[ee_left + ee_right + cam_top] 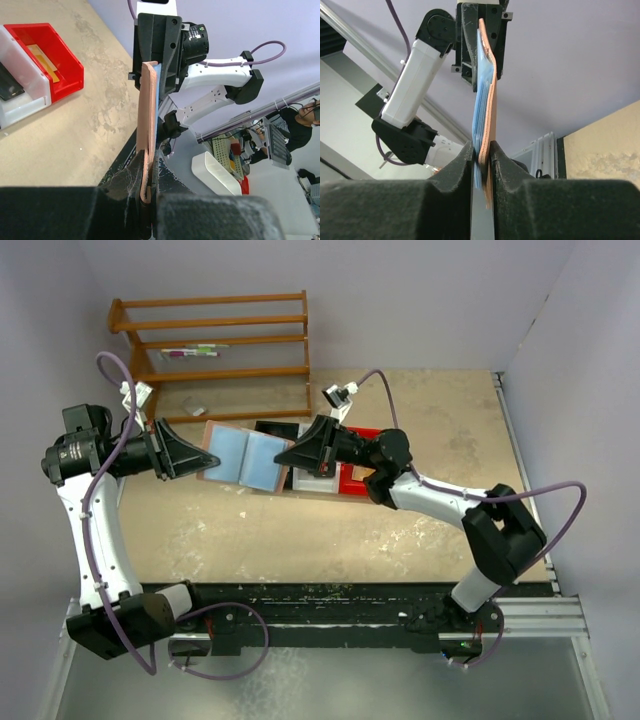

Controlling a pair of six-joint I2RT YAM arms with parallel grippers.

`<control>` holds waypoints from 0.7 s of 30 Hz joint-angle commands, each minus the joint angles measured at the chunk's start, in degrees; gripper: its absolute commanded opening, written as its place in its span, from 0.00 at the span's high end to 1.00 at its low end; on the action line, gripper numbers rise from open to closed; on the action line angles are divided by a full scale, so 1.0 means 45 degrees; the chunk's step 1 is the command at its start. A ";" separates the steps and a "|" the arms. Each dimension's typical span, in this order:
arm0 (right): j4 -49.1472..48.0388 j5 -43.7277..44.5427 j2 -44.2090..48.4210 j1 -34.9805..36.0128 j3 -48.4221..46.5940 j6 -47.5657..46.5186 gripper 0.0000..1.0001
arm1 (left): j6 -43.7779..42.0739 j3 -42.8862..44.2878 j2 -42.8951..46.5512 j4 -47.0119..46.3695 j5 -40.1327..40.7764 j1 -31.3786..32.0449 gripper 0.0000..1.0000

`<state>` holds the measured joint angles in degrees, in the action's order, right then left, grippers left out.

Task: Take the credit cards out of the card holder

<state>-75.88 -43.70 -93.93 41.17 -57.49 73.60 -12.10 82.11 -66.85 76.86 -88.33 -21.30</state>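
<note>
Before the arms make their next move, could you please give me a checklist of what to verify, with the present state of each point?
1. Left gripper is shut on one edge of the card holder: ok.
2. Right gripper is shut on the opposite edge: ok.
3. The card holder is spread open between the two grippers, blue lining facing up: ok.
4. A card is visible in the card holder, ready to pull: cannot tell; no card edge shows in any view.
5. A yellow card lies in the red bin: ok.
</note>
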 commanded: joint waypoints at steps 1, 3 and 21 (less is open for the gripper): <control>-0.1024 -0.0598 0.1033 0.0178 0.0448 0.0274 0.80 | -0.0788 0.0010 -0.0183 0.0079 -0.2816 0.0046 1.00; -0.0932 -0.0581 0.1151 0.0169 0.0618 0.0179 0.73 | -0.0800 0.0157 -0.0201 0.0137 -0.2915 0.0046 1.00; 0.0769 0.0423 0.1597 0.0169 0.0638 -0.1080 0.81 | -0.0088 0.0772 0.0029 0.0091 -0.3240 0.0041 1.00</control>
<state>-73.28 -43.97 -90.02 41.63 -53.87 72.18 -12.80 83.15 -67.85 77.67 -87.92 -21.04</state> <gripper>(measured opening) 0.237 0.058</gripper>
